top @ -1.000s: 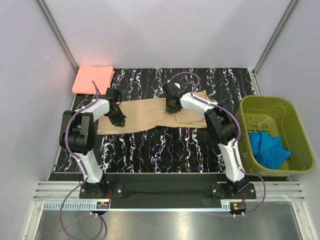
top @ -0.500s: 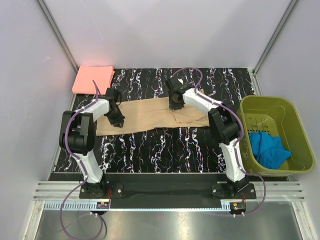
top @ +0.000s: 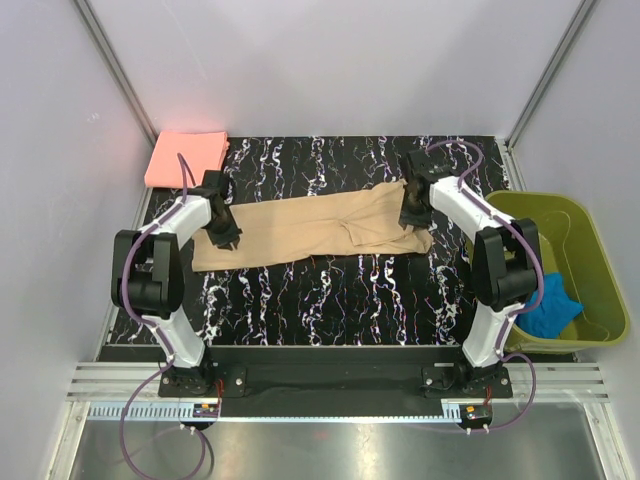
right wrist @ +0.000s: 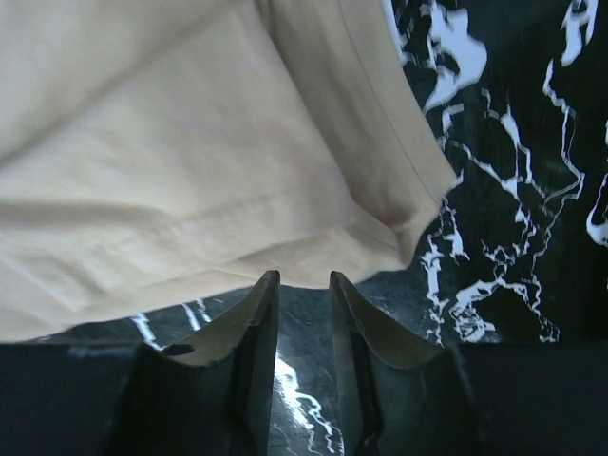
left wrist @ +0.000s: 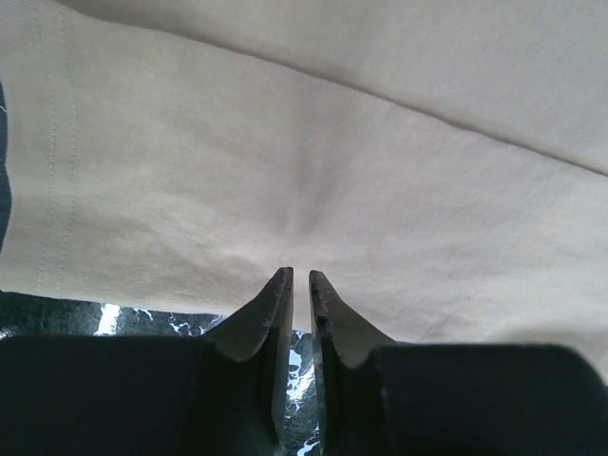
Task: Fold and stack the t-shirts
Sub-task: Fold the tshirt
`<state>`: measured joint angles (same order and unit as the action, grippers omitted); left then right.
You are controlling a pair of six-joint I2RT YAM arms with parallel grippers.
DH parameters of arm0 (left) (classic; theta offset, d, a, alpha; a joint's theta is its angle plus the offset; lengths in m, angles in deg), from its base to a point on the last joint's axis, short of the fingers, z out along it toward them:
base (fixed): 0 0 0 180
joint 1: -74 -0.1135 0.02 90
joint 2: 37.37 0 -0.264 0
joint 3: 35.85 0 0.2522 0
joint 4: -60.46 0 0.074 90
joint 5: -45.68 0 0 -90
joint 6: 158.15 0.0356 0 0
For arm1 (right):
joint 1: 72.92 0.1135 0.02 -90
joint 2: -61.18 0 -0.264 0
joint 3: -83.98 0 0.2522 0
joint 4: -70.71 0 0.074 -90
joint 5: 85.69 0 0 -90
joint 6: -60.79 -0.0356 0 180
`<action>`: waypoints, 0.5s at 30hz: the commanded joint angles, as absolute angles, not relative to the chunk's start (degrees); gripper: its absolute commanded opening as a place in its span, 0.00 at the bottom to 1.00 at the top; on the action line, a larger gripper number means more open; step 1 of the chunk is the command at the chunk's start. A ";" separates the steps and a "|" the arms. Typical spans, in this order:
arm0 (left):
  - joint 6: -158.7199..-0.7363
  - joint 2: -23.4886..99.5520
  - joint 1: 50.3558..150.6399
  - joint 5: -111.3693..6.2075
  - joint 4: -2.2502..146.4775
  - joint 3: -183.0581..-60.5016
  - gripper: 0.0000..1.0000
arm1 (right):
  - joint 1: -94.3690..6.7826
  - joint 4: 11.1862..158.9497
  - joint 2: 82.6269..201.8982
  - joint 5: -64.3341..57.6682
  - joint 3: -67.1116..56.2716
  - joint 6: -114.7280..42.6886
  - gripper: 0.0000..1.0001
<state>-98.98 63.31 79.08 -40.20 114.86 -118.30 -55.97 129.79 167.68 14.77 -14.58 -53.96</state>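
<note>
- Lying folded beyond the left gripper (left wrist: 300,274), off to its left: salmon-pink t-shirt (top: 187,157).
- Left gripper: jaws nearly together, empty, just above the left end of the tan-beige t-shirt (top: 300,228); cloth puckers just ahead of the fingertips (left wrist: 281,285).
- Tan-beige t-shirt: spread flat between both grippers.
- Right gripper (right wrist: 302,275): jaws parted, empty; shirt corner just ahead.
- Olive basket (top: 535,196): to its right.

Green basket (top: 545,196) right of marbled table (top: 330,290); blue cloth (top: 556,302) inside.
</note>
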 commanded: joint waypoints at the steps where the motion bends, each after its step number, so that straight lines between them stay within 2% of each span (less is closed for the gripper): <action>1: -97.59 62.91 78.04 -40.27 114.30 -119.57 0.18 | -56.83 130.62 166.74 14.68 -10.74 -53.64 0.35; 15: -96.01 62.82 74.09 -41.15 113.59 -116.41 0.18 | -61.05 130.18 171.21 15.91 -9.94 -51.35 0.37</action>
